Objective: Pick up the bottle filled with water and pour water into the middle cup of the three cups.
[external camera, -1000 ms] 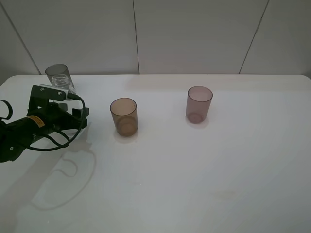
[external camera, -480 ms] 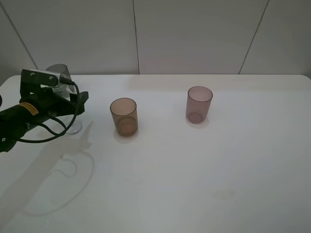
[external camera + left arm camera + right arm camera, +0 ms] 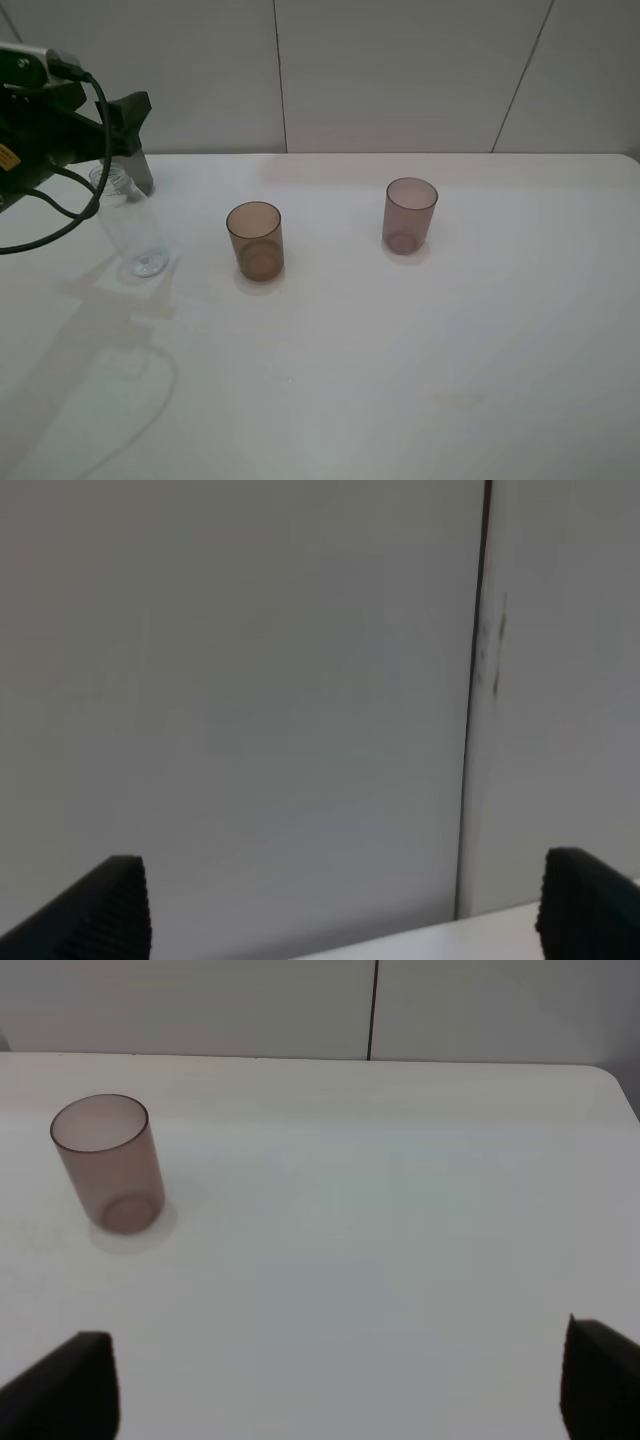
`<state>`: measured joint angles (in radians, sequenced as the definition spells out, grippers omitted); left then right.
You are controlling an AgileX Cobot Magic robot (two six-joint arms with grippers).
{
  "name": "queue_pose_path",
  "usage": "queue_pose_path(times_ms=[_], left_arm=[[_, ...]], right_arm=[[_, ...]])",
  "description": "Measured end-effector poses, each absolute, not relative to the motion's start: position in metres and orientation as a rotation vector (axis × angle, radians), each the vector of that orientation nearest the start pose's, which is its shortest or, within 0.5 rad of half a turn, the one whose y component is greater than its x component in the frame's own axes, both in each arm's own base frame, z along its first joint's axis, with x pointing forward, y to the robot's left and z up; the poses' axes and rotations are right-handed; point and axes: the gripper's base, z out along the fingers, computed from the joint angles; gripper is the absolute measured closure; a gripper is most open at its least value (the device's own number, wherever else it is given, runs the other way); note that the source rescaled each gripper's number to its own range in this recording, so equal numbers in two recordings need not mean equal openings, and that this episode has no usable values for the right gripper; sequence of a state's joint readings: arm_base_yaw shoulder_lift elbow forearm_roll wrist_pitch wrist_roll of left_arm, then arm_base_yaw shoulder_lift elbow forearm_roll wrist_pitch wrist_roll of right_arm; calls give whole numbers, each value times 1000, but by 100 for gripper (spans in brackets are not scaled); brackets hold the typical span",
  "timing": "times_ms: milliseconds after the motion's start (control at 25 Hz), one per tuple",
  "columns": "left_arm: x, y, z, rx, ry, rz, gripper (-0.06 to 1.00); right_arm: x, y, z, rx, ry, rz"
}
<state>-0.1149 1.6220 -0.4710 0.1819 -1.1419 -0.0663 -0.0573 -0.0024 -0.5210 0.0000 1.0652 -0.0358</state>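
Observation:
The clear bottle stands upright on the table at the left, held by nothing. The dark grey cup stands just behind it, partly hidden. The amber-brown middle cup stands to the right of the bottle. The mauve-purple cup stands further right and also shows in the right wrist view. My left gripper is raised above and behind the bottle; in the left wrist view it is open, empty and faces the wall. My right gripper is open and empty, some way from the mauve cup.
The white table reaches back to a panelled wall. The left arm's cable hangs by the bottle. The table's right edge shows in the right wrist view.
My left arm has risen from low beside the bottle to high at the upper left. The bottle now stands uncovered on the table. The cups have not moved.

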Motion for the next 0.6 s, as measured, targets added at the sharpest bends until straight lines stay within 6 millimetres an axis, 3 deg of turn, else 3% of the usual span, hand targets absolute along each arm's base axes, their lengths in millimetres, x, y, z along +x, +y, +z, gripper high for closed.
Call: queue_pose_path(times_ms=[280,600], left_arm=[[245,-38,261,136,1533,-209,-4],[174,-19,320,29,1804,-130,-4]], right_arm=[[-8,0,283,22,2026,-66],[-8,0,283,22,2026,-66]])
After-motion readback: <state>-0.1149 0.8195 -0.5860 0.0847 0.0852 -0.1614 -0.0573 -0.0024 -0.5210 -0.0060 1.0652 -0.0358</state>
